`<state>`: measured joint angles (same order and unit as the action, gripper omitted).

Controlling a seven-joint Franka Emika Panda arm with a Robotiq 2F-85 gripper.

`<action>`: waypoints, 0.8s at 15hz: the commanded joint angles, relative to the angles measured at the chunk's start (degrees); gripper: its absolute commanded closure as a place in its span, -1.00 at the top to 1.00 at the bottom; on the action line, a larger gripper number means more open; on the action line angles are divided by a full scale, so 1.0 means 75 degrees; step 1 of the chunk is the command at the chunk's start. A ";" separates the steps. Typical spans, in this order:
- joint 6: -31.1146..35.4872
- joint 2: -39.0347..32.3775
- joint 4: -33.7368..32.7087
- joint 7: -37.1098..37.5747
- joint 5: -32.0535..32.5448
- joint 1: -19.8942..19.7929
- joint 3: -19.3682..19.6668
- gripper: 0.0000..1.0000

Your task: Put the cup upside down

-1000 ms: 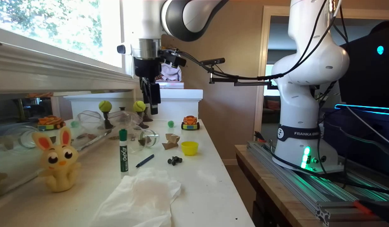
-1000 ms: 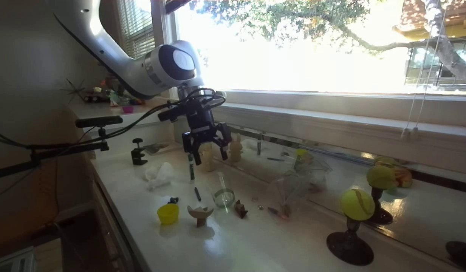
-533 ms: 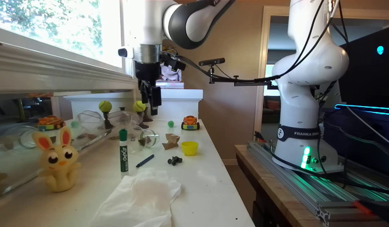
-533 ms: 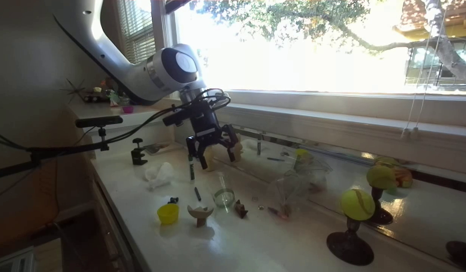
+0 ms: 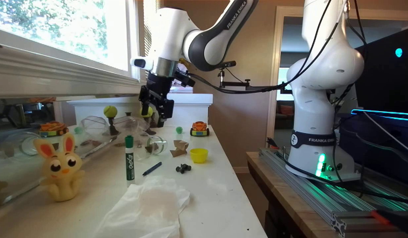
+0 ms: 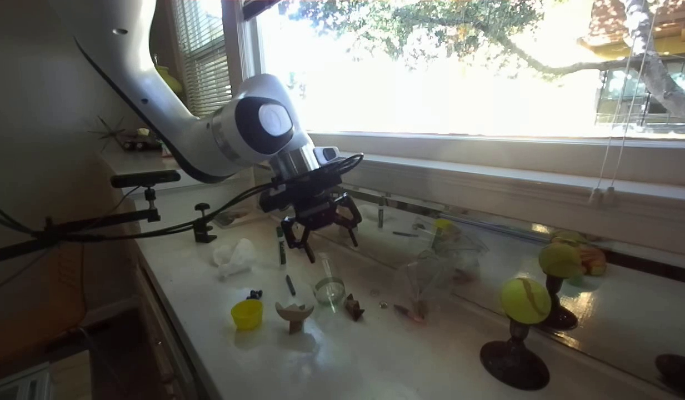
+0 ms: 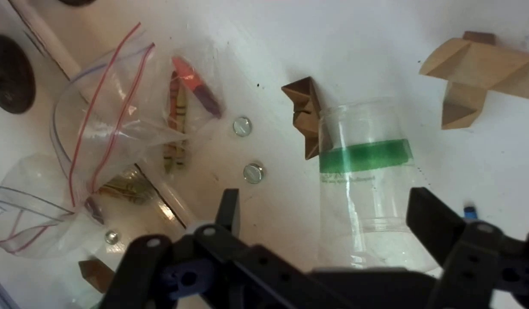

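White counter (image 5: 220, 211) runs beneath a bright window (image 5: 58, 29). Subject item, taken to be the clear cup (image 7: 367, 193) with the green band, lies on its side on the counter; it is not inverted. A folded brown paper piece (image 7: 305, 116) lies by the end that looks narrower; whether the two touch cannot be determined.

Fingers (image 7: 431, 225) are spread wide, hold nothing, and hang above the counter in both exterior views. Seen from the wrist, the cup sits off-centre, toward one of them.

A yellow cup (image 5: 199, 155) stands upright near the counter's edge. The task wording does not rule it out, but the fingers' position favours the clear one.

Step in hand, as judged: approach, ahead of any grasp. Next move calls for centring the fingers across the cup's body, lowering, and closing lightly, since the wall is probably thin and liable to buckle. Lifting and turning it mouth down would follow. Which end is the mouth is not confirmed; this should be settled before rotation.
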<state>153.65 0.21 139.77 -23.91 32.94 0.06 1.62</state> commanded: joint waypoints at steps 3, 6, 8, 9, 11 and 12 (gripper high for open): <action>0.0650 0.0110 0.0770 -0.3054 -0.1563 -0.0119 0.0032 1.00; 0.0417 0.0146 0.0837 -0.4350 -0.2329 -0.0132 0.0040 1.00; 0.0267 0.0169 0.0817 -0.4816 -0.2497 -0.0160 0.0064 1.00; 0.0314 0.0173 0.0813 -0.4878 -0.2423 -0.0187 0.0091 1.00; 0.0525 0.0121 0.0803 -0.4804 -0.2164 -0.0238 0.0148 1.00; 0.0666 0.0079 0.0795 -0.4756 -0.2108 -0.0260 0.0166 1.00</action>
<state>156.96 0.21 145.31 -57.96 16.77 -1.09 2.58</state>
